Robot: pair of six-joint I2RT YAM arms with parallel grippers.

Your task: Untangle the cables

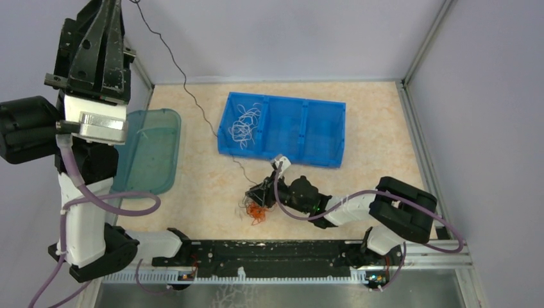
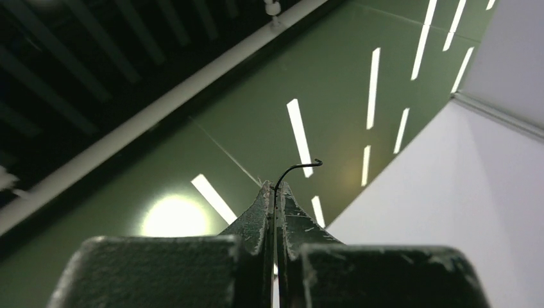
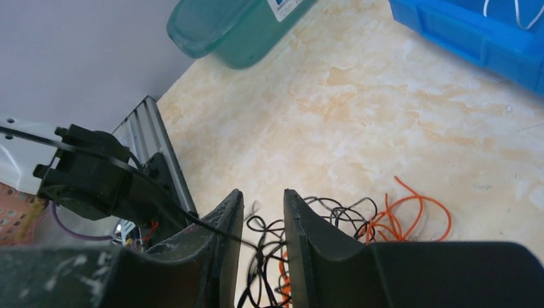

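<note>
My left gripper point(image 1: 110, 14) is raised high at the far left and is shut on one thin black cable point(image 1: 186, 86). That cable runs taut down to a tangle of black and red-orange cables point(image 1: 254, 209) on the table. In the left wrist view the cable's curled end point(image 2: 298, 168) sticks out of the closed gripper point(image 2: 274, 190). My right gripper point(image 1: 260, 194) sits low over the tangle. Its jaws stand a little apart point(image 3: 263, 197), with black strands point(image 3: 321, 210) between and under them and orange strands point(image 3: 410, 212) to the right. White cables point(image 1: 246, 124) lie in the bin's left compartment.
A blue three-compartment bin point(image 1: 340, 138) stands at the back centre, and its corner shows in the right wrist view point(image 3: 462, 25). A teal tray point(image 1: 154, 154) lies at the left and also shows in the right wrist view point(image 3: 237, 25). Grey walls and metal rails enclose the table.
</note>
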